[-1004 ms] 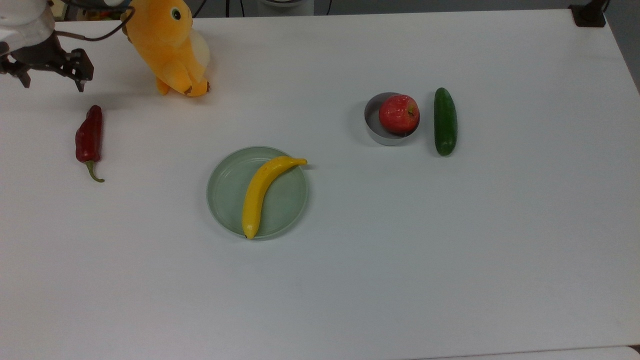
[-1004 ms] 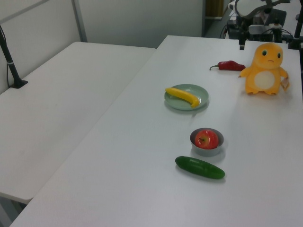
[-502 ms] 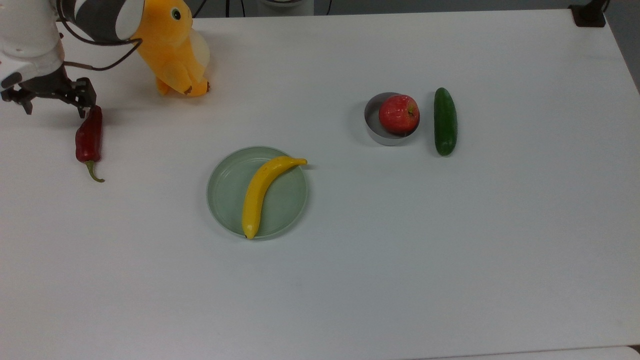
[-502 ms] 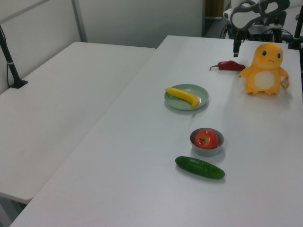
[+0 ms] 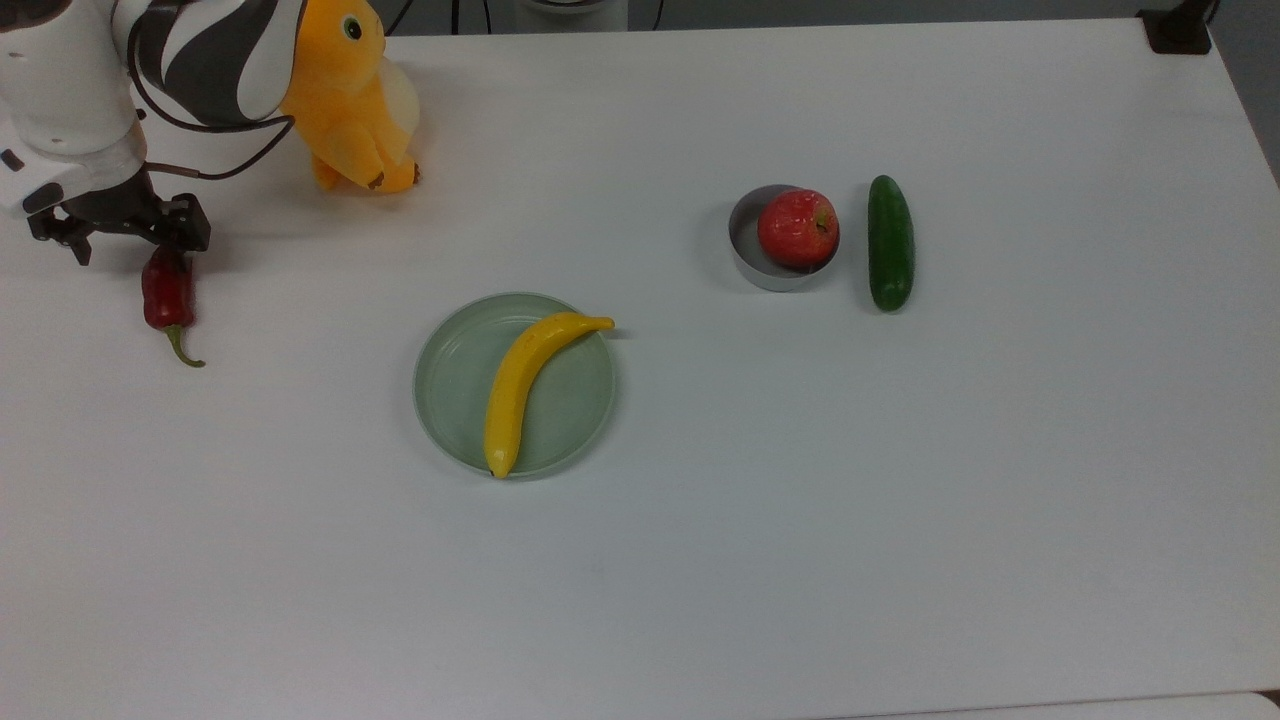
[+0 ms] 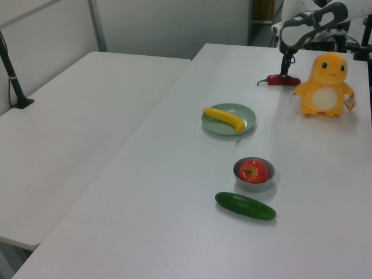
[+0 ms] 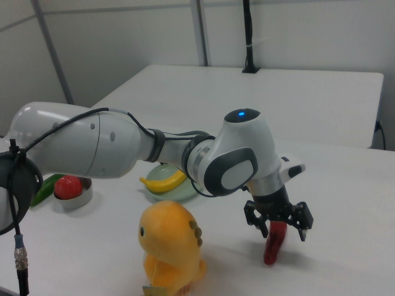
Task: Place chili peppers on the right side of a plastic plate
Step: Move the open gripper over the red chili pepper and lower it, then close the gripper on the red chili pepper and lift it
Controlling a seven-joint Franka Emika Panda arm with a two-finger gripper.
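chili pepper [image 5: 165, 295] on table | hand [image 5: 120, 238] lowered, fingers spread astride it

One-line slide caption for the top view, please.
Open gripper straddles the chili; the banana lies on the plate.

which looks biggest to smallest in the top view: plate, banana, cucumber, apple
1. plastic plate, widest by far
2. banana, nearly spanning the plate
3. cucumber, shorter than the banana
4. apple, smallest

All lie at a similar distance from the camera, so the order looks reliable.
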